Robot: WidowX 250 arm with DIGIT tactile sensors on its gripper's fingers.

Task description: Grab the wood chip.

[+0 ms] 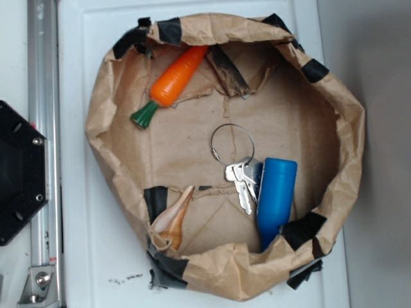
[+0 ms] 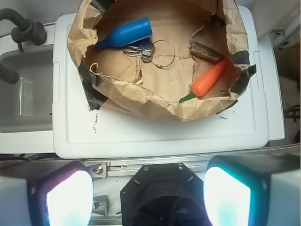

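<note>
The wood chip [image 1: 228, 70] is a thin dark sliver lying at the back of the brown paper bowl [image 1: 103, 102], just right of the orange toy carrot [image 1: 178, 76]. In the wrist view the wood chip [image 2: 204, 51] lies above the carrot [image 2: 210, 78], near the bowl's right wall. My gripper [image 2: 148, 190] stands open, far back from the bowl and over the robot's black base [image 2: 162, 197]. Its two glowing pads [image 2: 66, 200] are wide apart with nothing between them. The exterior view does not show the gripper.
Inside the bowl also lie a blue bottle [image 1: 276, 196], keys on a wire ring [image 1: 243, 176] and a tan seashell [image 1: 173, 218]. Black tape patches [image 1: 170, 29] hold the rim. The bowl sits on a white lid [image 2: 160, 136]. A metal rail [image 1: 42, 128] runs along the left.
</note>
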